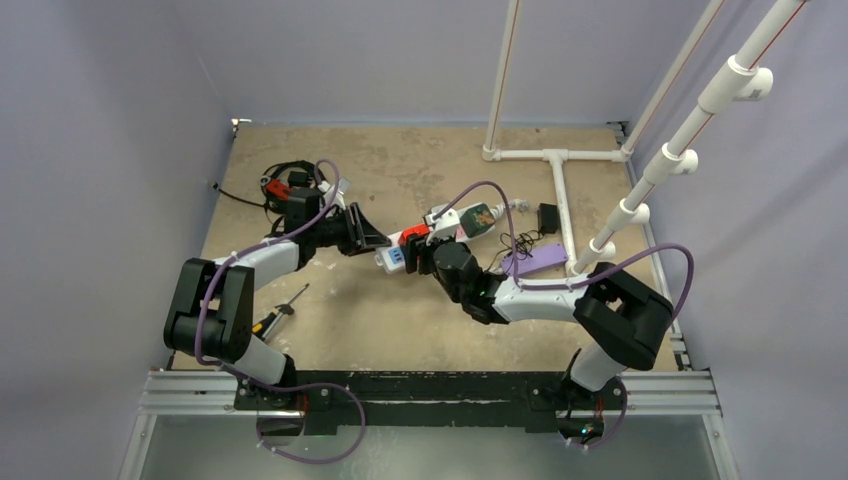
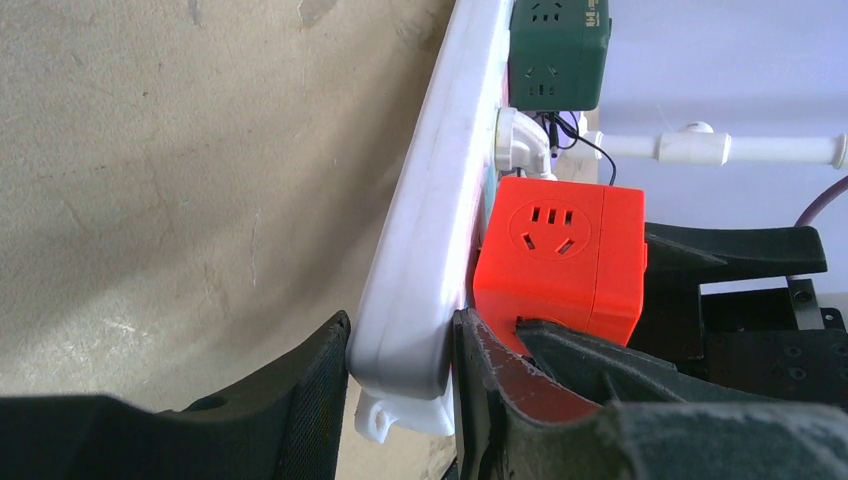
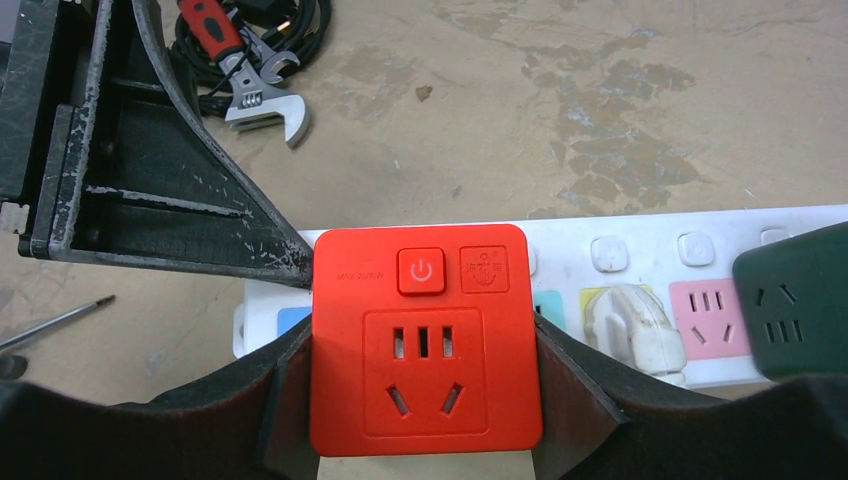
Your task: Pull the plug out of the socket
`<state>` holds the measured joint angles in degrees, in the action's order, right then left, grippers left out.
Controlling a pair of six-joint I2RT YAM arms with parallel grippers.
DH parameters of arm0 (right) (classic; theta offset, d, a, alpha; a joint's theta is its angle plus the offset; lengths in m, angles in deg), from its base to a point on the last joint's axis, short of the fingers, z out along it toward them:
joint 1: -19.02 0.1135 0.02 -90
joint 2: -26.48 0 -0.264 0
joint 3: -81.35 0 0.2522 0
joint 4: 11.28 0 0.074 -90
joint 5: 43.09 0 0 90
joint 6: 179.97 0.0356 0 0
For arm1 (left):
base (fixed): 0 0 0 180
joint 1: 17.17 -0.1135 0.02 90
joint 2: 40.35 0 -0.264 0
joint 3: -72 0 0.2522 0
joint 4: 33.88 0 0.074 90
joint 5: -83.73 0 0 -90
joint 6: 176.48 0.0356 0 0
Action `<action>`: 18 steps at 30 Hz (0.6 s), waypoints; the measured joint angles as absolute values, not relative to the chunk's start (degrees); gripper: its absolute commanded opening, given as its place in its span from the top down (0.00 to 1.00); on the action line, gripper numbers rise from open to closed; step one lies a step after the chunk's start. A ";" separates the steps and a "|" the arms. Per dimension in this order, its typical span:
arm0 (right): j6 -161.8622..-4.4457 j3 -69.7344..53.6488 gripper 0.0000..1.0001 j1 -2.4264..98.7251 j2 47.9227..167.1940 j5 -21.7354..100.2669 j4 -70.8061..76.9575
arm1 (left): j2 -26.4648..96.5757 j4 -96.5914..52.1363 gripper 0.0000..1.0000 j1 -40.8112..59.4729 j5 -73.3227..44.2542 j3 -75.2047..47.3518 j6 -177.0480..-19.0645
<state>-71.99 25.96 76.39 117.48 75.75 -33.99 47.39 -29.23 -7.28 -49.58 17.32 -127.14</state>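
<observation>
The long white power strip (image 1: 392,258) lies slantwise mid-table. A red cube plug (image 1: 415,236) sits against its face near the left end. My left gripper (image 1: 375,240) is shut on the strip's end, as the left wrist view (image 2: 400,380) shows, with the strip (image 2: 430,250) pinched between the pads and the red plug (image 2: 560,260) just beyond. My right gripper (image 1: 420,255) is shut on the red plug (image 3: 425,340), one finger on each side in the right wrist view (image 3: 425,400). The strip (image 3: 640,235) runs behind it.
A white plug (image 3: 635,330) and a dark green adapter (image 3: 795,310) also sit in the strip. A purple bar (image 1: 535,262), a black adapter (image 1: 548,217) and a white pipe frame (image 1: 560,190) are at the right. A wrench (image 3: 255,85), cables and a screwdriver (image 1: 275,315) are at the left.
</observation>
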 measured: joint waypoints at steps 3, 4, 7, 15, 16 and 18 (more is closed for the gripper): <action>-72.28 25.96 1.00 77.15 117.48 77.21 -34.01 | 47.39 -28.92 1.00 -7.39 -49.84 17.32 -127.16; -72.32 25.94 1.00 77.33 117.48 77.47 -33.99 | 47.39 -28.81 1.00 -7.41 -49.95 17.32 -127.16; -72.43 25.96 1.00 77.68 117.48 77.87 -33.99 | 47.42 -28.53 1.00 -7.45 -50.06 17.32 -127.14; -71.38 26.49 1.00 75.40 117.22 73.80 -34.49 | 47.74 -28.18 1.00 -7.82 -50.11 17.29 -127.01; -70.68 27.08 1.00 74.13 116.87 71.59 -35.06 | 47.81 -28.18 1.00 -7.85 -50.11 17.27 -126.90; -69.11 28.28 1.00 71.53 116.10 66.85 -36.26 | 47.85 -28.29 1.00 -7.78 -49.95 17.21 -126.75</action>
<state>-69.11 28.28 71.53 116.10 66.85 -36.26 47.85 -28.29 -7.78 -49.95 17.21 -126.75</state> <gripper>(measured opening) 0.635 0.368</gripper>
